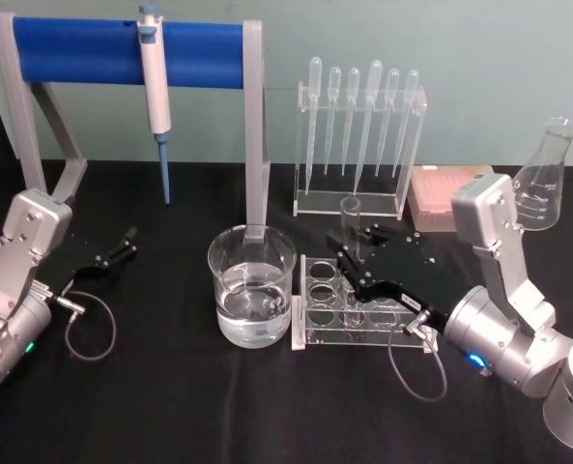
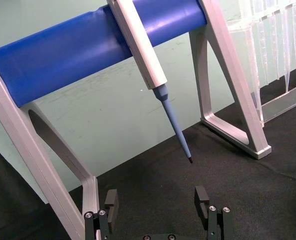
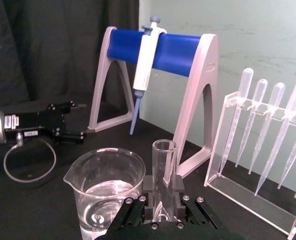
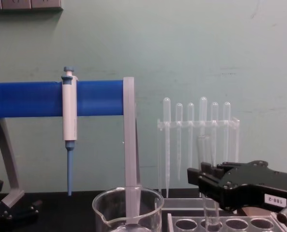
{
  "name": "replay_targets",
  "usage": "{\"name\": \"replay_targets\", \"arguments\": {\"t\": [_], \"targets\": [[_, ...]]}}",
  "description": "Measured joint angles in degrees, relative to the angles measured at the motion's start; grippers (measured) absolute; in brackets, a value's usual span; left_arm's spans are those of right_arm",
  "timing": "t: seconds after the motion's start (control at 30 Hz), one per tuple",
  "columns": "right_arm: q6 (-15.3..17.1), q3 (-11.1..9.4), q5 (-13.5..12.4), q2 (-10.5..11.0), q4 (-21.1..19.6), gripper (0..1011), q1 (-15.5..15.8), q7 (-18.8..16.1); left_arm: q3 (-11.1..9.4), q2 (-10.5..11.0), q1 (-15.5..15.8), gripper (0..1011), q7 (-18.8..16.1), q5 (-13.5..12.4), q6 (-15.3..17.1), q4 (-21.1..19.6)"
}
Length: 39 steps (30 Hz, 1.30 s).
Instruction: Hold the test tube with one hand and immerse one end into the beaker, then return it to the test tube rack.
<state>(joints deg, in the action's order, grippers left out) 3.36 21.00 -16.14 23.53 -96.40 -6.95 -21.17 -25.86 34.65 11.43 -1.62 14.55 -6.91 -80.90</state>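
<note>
Gripping: right gripper (image 3: 163, 200) has its jaws closed tight on the test tube (image 3: 163, 165), pinching it partway up its length
Tube: upright, open rim on top; in the chest view its lower end sits in a hole of the clear rack (image 4: 230, 224)
Right gripper position: over the back of the rack, just to the right of the beaker (image 1: 251, 285)
Beaker: beside the rack's left end, partly filled with clear liquid, apart from the tube
Left gripper (image 2: 157, 205): jaws wide apart, holding nothing, low over the black table (image 1: 170, 396) on the left, well apart from the beaker
Cable: a loop lies on the table by each wrist
Behind: blue-bar stand (image 1: 122, 43) with the pipettor (image 1: 155, 87) hanging from it; its grey right leg stands just behind the beaker
Further right: pipette rack (image 1: 358, 135), pink tip box (image 1: 439, 198), conical flask (image 1: 542, 179)
Open room: bare table in front of the beaker and rack
</note>
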Motion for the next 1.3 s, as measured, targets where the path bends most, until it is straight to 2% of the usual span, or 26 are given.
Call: {"name": "replay_targets", "arguments": {"t": [0.33, 0.43, 0.5, 0.53, 0.63, 0.73, 0.77, 0.8, 0.9, 0.93, 1.03, 1.07, 1.17, 1.2, 1.27, 1.3], "targets": [[1.3, 1.59, 3.0, 0.97, 0.59, 231, -1.68, -1.12, 0.0, 0.0, 0.0, 1000, 0.0, 0.0, 0.0, 0.0], [2.24, 2.11, 3.57, 1.15, 0.81, 302, -2.22, -1.66, 0.0, 0.0, 0.0, 1000, 0.0, 0.0, 0.0, 0.0], [3.33, 2.55, 4.0, 1.32, 0.83, 400, -2.63, -2.01, 0.0, 0.0, 0.0, 1000, 0.0, 0.0, 0.0, 0.0], [3.6, 2.6, 4.05, 1.36, 0.76, 400, -2.66, -2.05, 0.0, 0.0, 0.0, 1000, 0.0, 0.0, 0.0, 0.0], [4.45, 2.59, 4.16, 1.58, -0.04, 517, -2.49, -2.05, 0.0, 0.0, 0.0, 1000, 0.0, 0.0, 0.0, 0.0], [6.66, 1.94, 4.3, 2.68, -3.1, 575, -0.75, -1.4, 0.0, 0.0, 0.0, 1000, 0.0, 0.0, 0.0, 0.0], [7.19, 1.69, 4.31, 3.07, -4.06, 643, -0.11, -1.18, 0.0, 0.0, 0.0, 1000, 0.0, -0.01, 0.0, 0.0], [7.61, 1.47, 4.31, 3.37, -4.77, 659, 0.39, -0.98, 0.0, 0.0, 0.0, 1000, 0.0, 0.0, 0.0, 0.0], [9.34, -0.25, 4.18, 5.15, -8.93, 760, 3.61, -0.07, 0.0, 0.0, 0.0, 1000, 0.0, 0.0, 0.0, 0.0], [9.94, -1.4, 3.98, 6.06, -11.03, 772, 5.44, 0.47, 0.0, 0.0, 0.0, 1000, 0.0, 0.0, 0.0, 0.0], [10.28, -3.23, 3.86, 7.07, -13.66, 869, 7.93, 1.57, 0.0, 0.0, 0.0, 1000, 0.0, 0.0, 0.0, 0.0], [10.15, -4.81, 3.92, 7.62, -15.15, 899, 9.77, 2.52, 0.0, 0.0, 0.0, 1000, 0.0, 0.0, 0.0, 0.0], [9.22, -7.35, 4.35, 8.05, -16.32, 966, 12.24, 4.37, 0.0, 0.0, 0.0, 1000, 0.0, 0.0, 0.0, 0.0], [8.26, -9.23, 4.72, 8.0, -16.51, 995, 13.9, 5.91, 0.0, 0.0, 0.0, 1000, 0.0, 0.0, 0.0, 0.0], [6.87, -11.16, 5.19, 7.56, -16.21, 1004, 15.37, 7.77, 0.0, 0.0, 0.0, 1000, 0.0, 0.0, 0.0, 0.0], [5.13, -12.86, 5.79, 6.78, -15.43, 1004, 16.64, 9.81, 0.0, 0.0, 0.0, 1000, 0.0, 0.0, 0.0, 0.0]]}}
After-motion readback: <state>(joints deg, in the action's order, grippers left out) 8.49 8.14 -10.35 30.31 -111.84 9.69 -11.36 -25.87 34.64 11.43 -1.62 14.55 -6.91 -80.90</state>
